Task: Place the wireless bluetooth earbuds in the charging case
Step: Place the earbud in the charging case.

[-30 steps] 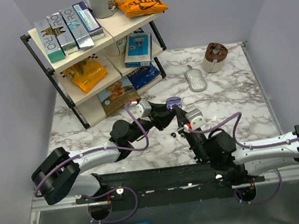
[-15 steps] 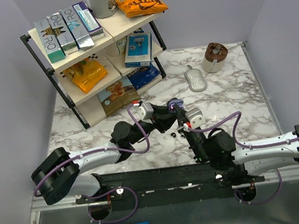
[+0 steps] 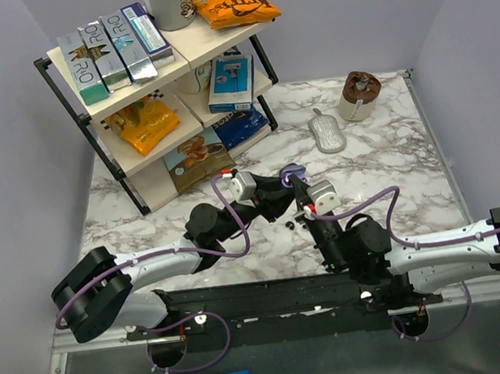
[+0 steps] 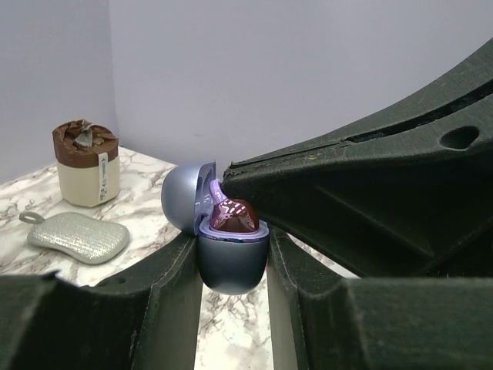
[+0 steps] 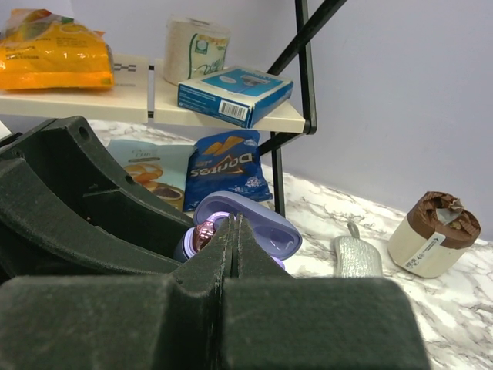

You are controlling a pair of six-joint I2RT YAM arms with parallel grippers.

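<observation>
My left gripper [image 4: 233, 268] is shut on the dark blue base of the charging case [image 4: 231, 266], holding it upright above the marble table. The lid [image 4: 183, 199] is open and tilts back. A shiny maroon earbud [image 4: 233, 216] sits in the case's lavender well. My right gripper [image 5: 234, 224] is shut with its fingers pressed together and nothing visible between them. Its tip rests at the case mouth beside the earbud [image 5: 203, 234], in front of the open lid [image 5: 266, 231]. In the top view both grippers meet at the case [image 3: 290, 170]. A few tiny dark pieces lie on the table below them, too small to identify.
A black-framed shelf rack [image 3: 68, 99] with boxes and snack bags stands at the back left. A blue chip bag [image 5: 223, 166] leans at its foot. A grey pouch [image 3: 326, 133] and a brown-topped cup [image 3: 359, 95] sit at the back right.
</observation>
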